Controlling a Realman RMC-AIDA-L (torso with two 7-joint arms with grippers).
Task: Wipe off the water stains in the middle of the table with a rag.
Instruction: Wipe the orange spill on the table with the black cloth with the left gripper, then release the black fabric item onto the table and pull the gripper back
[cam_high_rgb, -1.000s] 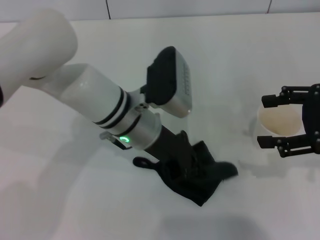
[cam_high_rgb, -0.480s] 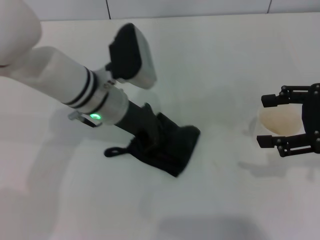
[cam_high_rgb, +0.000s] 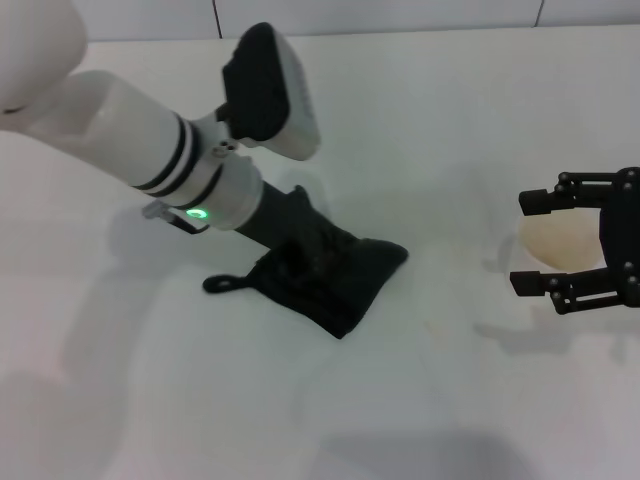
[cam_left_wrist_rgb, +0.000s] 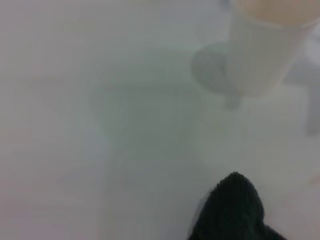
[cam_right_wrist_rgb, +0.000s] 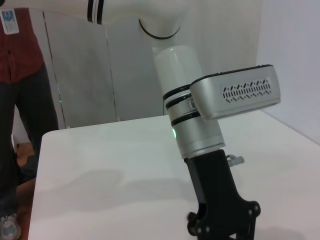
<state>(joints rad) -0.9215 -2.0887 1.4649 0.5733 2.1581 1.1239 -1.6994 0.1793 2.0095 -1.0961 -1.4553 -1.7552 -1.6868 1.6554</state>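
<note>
Clearly, your left gripper (cam_high_rgb: 300, 245) pressed the small soft black cloth rag (cam_high_rgb: 335, 280) onto the plain white table (cam_high_rgb: 450, 120) at centre frame; I could not tell its finger spread. A faint orange-brown stain showed. A sweep rightward risked bumping the white paper cup (cam_high_rgb: 560, 245) between the right gripper's (cam_high_rgb: 575, 240) wide-spread fingers. Since half a second earlier, the rag moved left.

rag (cam_high_rgb: 325, 282) dragged left, left gripper (cam_high_rgb: 300, 262) too

No legible text, brand, number or sign appears on any surface. A badge (cam_right_wrist_rgb: 8, 21) on the red shirt (cam_right_wrist_rgb: 20, 45) of a person (cam_right_wrist_rgb: 17, 115) standing beyond the table (cam_right_wrist_rgb: 100, 150) carries print too small to read.
</note>
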